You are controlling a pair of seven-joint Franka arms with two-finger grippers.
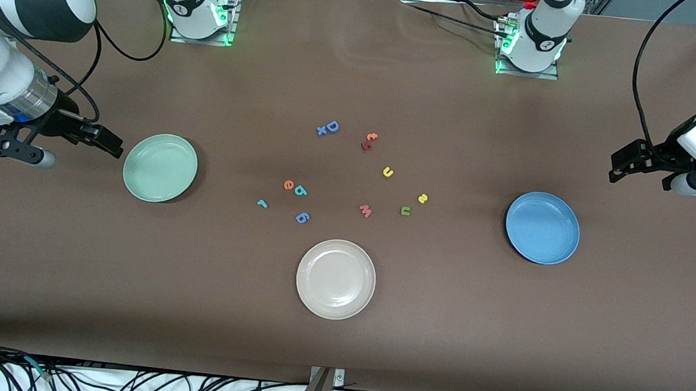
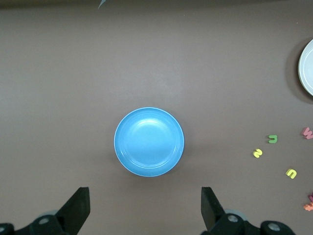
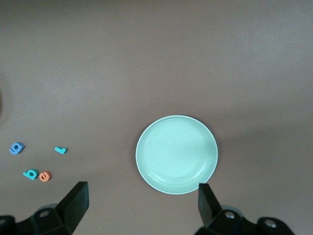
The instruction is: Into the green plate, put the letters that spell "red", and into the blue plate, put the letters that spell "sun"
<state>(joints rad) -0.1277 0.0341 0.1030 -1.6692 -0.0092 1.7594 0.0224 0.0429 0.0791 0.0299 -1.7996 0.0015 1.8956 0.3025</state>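
Front view: green plate [image 1: 160, 167] toward the right arm's end of the brown table [image 1: 499, 332], blue plate [image 1: 542, 227] toward the left arm's; teal "r" [image 1: 262, 203], orange "e" [image 1: 288, 185], teal "d" [image 1: 300, 190], yellow "s" [image 1: 423, 198], yellow "u" [image 1: 387, 172] and green "n" [image 1: 406, 210] lie mid-table, with a cream plate [image 1: 336, 279] nearer the camera edge. Left wrist view: left gripper [image 2: 145, 205] spread, empty, near the blue plate. Right wrist view: right gripper [image 3: 143, 204] spread, empty, near the green plate.

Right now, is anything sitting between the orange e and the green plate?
Nothing visible is. Bare table lies between the orange e and the green plate. The teal d touches the e on its side away from the plate, and the plate is empty.
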